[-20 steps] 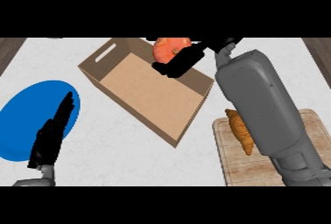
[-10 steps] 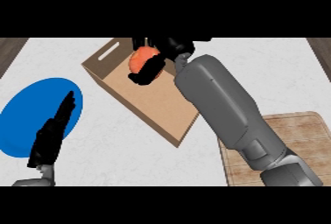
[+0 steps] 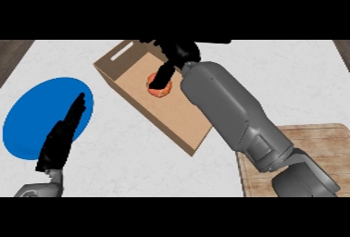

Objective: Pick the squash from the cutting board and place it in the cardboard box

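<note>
Right hand [image 3: 171,62], black, reaches far across the counter [image 3: 273,78] from the lower right of the head view, its grey forearm stretched over the open cardboard box [image 3: 123,62]. Its fingers curl down around the orange squash [image 3: 160,89], which shows just below them, over the brown floor of the box. Whether the squash already rests on that floor or hangs a little above it cannot be told from this steep angle. The long reach is there because the box lies well away from the wooden cutting board [image 3: 321,143] at the lower right; that board, where it is not hidden by the arm, shows nothing on it. The curled fingers suggest the squash has not been let go, so the step in hand appears to be the lowering or release inside the box.

Left hand [image 3: 63,134] shows at the lower left, open, with straight fingers pointing up the view, resting over the edge of a blue plate [image 3: 27,115]. It holds nothing and takes no part in the carry, which keeps it clear of the working arm.

Counted in this one view: one squash, one cardboard box with a slot handle in its far wall, one cutting board, one blue plate, two hands, all on a pale counter.
</note>
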`<state>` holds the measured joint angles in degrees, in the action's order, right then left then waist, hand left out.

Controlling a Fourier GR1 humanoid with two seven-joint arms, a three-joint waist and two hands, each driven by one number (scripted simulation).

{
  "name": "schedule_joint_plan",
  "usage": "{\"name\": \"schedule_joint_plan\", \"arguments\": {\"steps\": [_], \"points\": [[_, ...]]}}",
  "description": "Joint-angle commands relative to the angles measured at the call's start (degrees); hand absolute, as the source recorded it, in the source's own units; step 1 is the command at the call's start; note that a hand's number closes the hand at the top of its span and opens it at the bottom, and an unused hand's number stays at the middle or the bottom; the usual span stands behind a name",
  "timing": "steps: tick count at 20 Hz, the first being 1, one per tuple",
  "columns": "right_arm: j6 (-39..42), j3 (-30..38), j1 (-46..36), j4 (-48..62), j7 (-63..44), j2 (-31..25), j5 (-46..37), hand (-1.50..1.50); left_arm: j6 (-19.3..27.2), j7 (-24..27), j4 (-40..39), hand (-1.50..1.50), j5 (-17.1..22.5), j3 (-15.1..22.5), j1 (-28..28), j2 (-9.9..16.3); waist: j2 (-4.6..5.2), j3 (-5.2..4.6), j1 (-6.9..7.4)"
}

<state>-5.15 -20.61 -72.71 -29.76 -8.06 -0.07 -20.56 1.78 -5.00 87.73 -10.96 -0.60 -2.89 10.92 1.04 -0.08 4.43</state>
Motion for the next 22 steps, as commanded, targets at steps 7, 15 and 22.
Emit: {"name": "schedule_joint_plan", "arguments": {"steps": [7,15,22], "points": [[-14.84,6.97,0.61,0.93,6.54,0.06,14.43,-1.50,0.20,-0.14,-0.27,0.00,-0.93,1.03,-0.62,-0.93,0.18,0.08,0.88],[-12.52,21.94,-0.02,4.71,17.72,-3.09,23.80,-1.50,0.70,-2.08,2.26,0.00,-0.76,0.43,0.31,-1.02,0.05,0.14,-1.34],[-10.43,27.90,1.45,9.46,21.14,-14.14,25.98,-1.50,0.46,-0.43,1.17,0.00,-0.49,-0.51,1.26,-0.67,0.01,0.12,-1.98]]}}
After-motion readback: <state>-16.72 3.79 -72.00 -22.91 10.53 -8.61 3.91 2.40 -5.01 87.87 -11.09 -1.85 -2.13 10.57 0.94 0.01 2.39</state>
